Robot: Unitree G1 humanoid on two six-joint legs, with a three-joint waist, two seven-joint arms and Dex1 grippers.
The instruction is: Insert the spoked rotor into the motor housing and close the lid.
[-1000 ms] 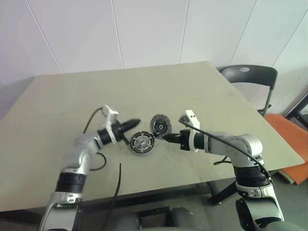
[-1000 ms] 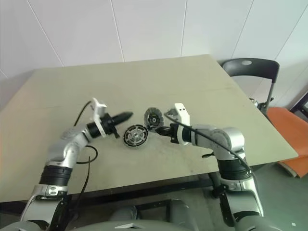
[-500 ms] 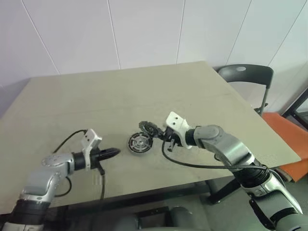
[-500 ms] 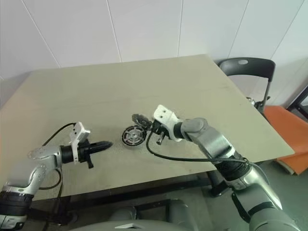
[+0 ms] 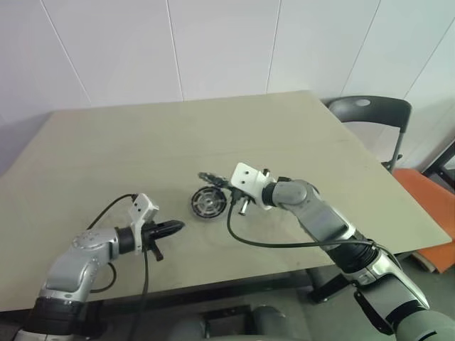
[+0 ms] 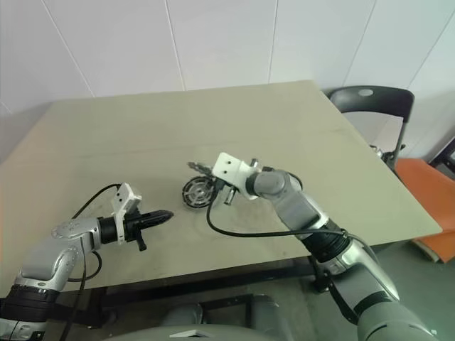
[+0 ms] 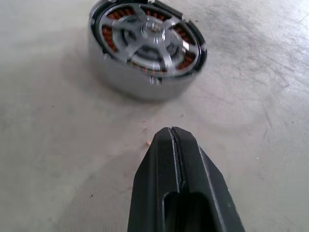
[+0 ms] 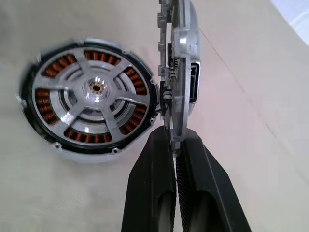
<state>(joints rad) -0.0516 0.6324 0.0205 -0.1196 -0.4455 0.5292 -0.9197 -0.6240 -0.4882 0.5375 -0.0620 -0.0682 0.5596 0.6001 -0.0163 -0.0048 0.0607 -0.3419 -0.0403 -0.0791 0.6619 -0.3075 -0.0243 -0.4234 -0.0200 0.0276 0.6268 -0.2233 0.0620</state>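
The left claw (image 5: 178,226) drew back from the motor housing (image 5: 207,202); the right claw (image 8: 175,145) rolled, carrying the lid (image 8: 178,63) over the housing's far edge.

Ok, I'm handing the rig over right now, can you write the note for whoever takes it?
Left hand: shut, empty, low over the table, short of the motor housing.
Right hand: shut on the lid, held on edge just beside the housing.
Done: the spoked rotor looks seated in the housing.
Left: lay the lid flat on the housing and close it.
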